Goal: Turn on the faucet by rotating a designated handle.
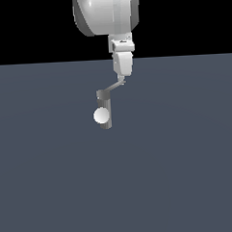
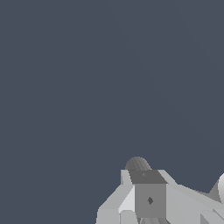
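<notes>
My arm hangs over a bare grey floor, the biggest shape in the exterior view, its white bulk filling the upper middle of the frame. Below it the gripper reaches down to the outer end of the handle, which runs up and toward the exterior view's right from the top cap of the faucet. The faucet stands upright near the middle of the floor, a small dark post with a white ball on its front.

From the exterior view I cannot tell whether the claw is spread or closed; its fingers merge into one white block, and I cannot say if it touches the lever tip or stops just beside it. The wrist view helps little: grey finger parts crowd one edge, with a ribbed dark cylinder peeping out behind them.

I judge this to be the contact step, with the claw set at the lever's end. Next, I reckon, comes a sideways push in an arc about the post, keeping the fingertip low enough not to slip over the thin bar.
</notes>
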`<act>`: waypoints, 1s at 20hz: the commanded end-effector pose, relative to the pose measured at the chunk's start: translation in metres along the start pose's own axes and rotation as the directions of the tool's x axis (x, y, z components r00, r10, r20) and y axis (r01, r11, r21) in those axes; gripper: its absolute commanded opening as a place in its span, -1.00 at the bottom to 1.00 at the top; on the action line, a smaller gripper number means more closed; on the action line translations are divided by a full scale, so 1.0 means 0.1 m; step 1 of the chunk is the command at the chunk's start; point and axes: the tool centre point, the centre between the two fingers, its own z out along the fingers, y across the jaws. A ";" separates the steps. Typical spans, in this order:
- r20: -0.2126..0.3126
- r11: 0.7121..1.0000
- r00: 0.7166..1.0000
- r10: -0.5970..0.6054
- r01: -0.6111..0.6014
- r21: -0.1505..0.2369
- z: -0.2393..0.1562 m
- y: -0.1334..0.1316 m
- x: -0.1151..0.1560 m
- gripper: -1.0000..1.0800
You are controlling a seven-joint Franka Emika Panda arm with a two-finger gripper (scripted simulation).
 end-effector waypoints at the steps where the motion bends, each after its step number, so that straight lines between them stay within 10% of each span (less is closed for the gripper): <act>1: -0.005 1.000 1.000 0.021 -0.021 0.001 0.07 -0.03 0.01 -1.00; 20: -0.007 1.000 1.000 0.030 -0.030 0.000 0.11 0.23 0.03 -1.00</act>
